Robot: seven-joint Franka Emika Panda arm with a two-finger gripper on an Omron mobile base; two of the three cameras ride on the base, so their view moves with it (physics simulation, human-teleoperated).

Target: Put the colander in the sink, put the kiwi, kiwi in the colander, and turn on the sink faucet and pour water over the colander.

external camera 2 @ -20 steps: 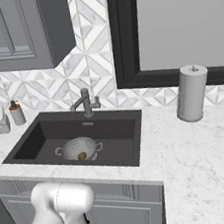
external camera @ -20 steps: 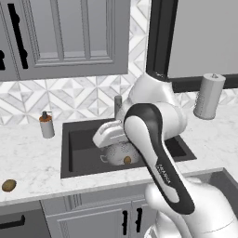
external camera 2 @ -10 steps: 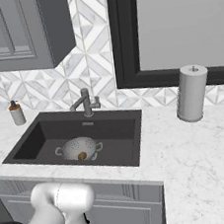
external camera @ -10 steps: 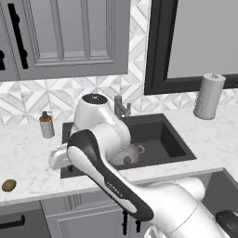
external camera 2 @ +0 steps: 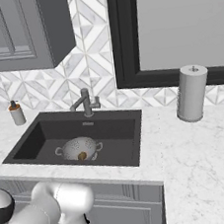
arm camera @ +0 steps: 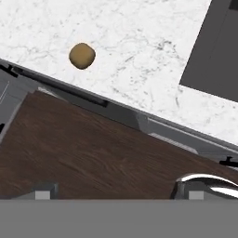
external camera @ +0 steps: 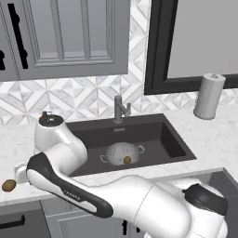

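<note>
The silver colander [external camera: 122, 152] [external camera 2: 79, 148] stands in the dark sink [external camera: 169, 139] [external camera 2: 33, 141] with one brown kiwi [external camera: 127, 160] [external camera 2: 82, 156] in it. The other kiwi [external camera: 8, 185] [arm camera: 82, 56] lies on the white marble counter, close to its front edge and left of the sink. My arm bends far left over that counter edge. In the hand view my gripper [arm camera: 120, 195] is open and empty, hanging above the wooden floor just off the counter's front, with the kiwi ahead of it and apart from the fingertips [arm camera: 44, 195]. The sink faucet [external camera: 119, 109] [external camera 2: 85, 103] stands behind the basin.
A paper towel roll [external camera: 208, 96] [external camera 2: 191, 93] stands on the counter right of the sink. A soap bottle [external camera 2: 17, 114] sits at the sink's back left. Grey wall cabinets [external camera: 65, 37] hang above. Cabinet fronts with dark handles [arm camera: 83, 95] run below the counter edge.
The arm has swung from over the sink to the left, down past the counter's front edge. The colander with its kiwi is uncovered now. The gripper stays open.
</note>
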